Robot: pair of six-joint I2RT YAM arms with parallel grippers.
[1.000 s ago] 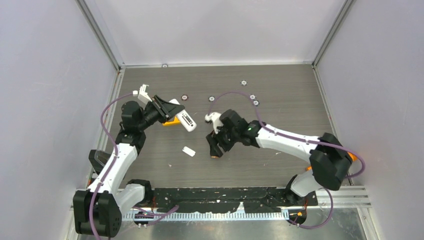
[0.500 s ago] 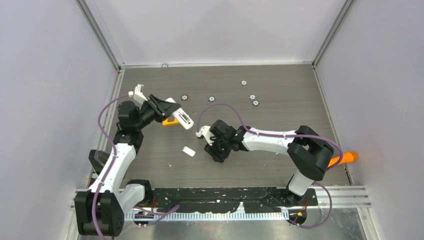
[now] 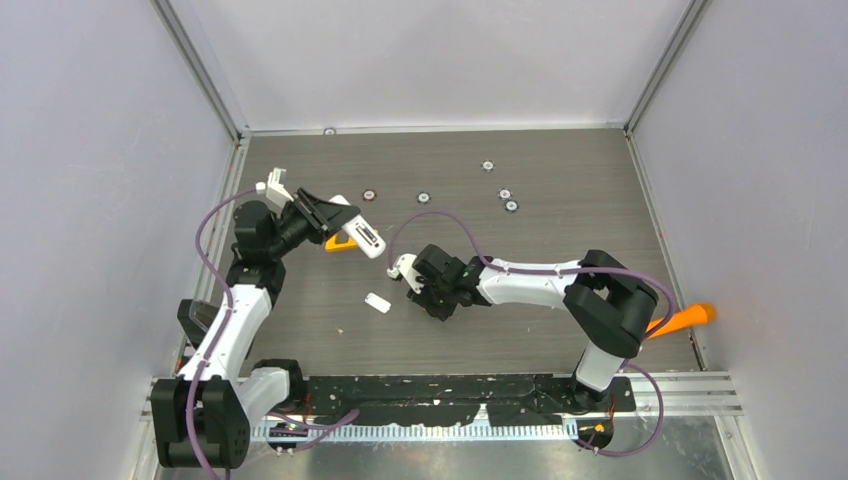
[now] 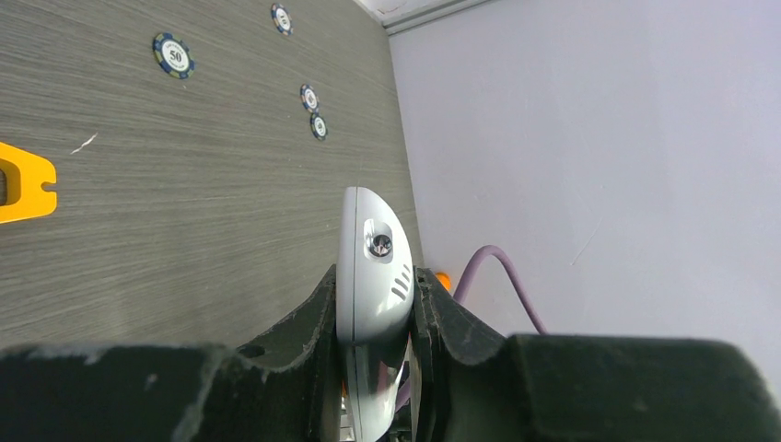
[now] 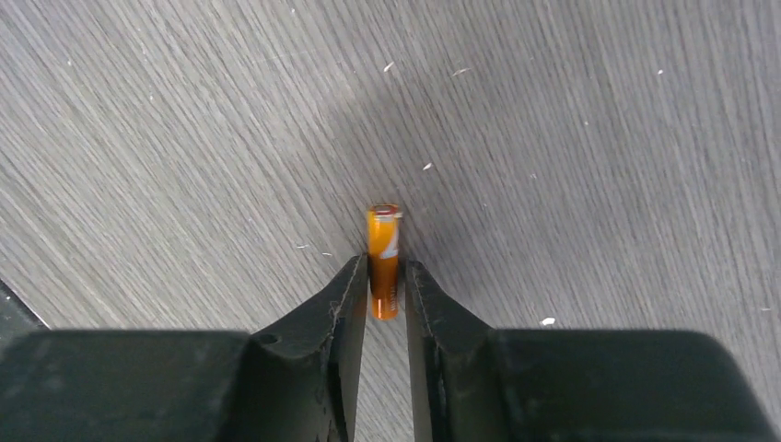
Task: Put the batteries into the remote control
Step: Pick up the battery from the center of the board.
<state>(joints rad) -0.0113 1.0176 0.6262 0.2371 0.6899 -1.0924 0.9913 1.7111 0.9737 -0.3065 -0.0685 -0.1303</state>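
My left gripper [image 3: 338,217] is shut on the white remote control [image 3: 364,234] and holds it tilted above the table at the left. In the left wrist view the remote [image 4: 369,262] stands edge-on between the fingers of that gripper [image 4: 373,279]. My right gripper [image 3: 436,305] is low over the table's middle. In the right wrist view it [image 5: 384,269] is shut on the orange battery [image 5: 383,250], which sticks out past the fingertips close above the wood. In the top view the battery is hidden under the gripper. The dark battery is out of view.
A small white tab [image 3: 377,302] lies left of my right gripper. A flat orange triangle [image 3: 340,242] lies under the remote. Several poker chips [image 3: 505,194] are scattered at the back. An orange carrot-shaped stick [image 3: 685,318] lies at the right edge.
My right gripper has moved down and shut on the orange battery, its arm uncovering more of the carrot-shaped stick at the right. My left gripper has tilted the remote slightly.
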